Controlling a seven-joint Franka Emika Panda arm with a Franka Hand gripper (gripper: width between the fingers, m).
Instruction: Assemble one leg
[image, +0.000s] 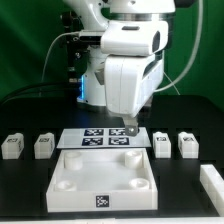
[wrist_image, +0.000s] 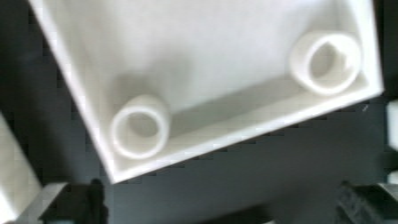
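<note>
Four small white legs stand in a row beside the marker board (image: 104, 138). Two are on the exterior view's left (image: 12, 146) (image: 44, 145) and two on its right (image: 162, 143) (image: 187, 144). The large white tabletop (image: 70, 186) lies in front with its round corner sockets facing up. My gripper (image: 131, 128) hangs over the tabletop's right edge, near the marker board, apart from all the legs. In the wrist view the gripper (wrist_image: 222, 205) is open and empty. Its dark fingertips (wrist_image: 79, 200) stand wide apart above the tabletop (wrist_image: 205, 70), where two sockets (wrist_image: 139, 128) (wrist_image: 326, 62) show. Two legs show partly at the wrist view's right edge.
A white block (image: 212, 186) lies at the exterior view's right front edge. The table is black. Cables and the arm's base stand behind the marker board.
</note>
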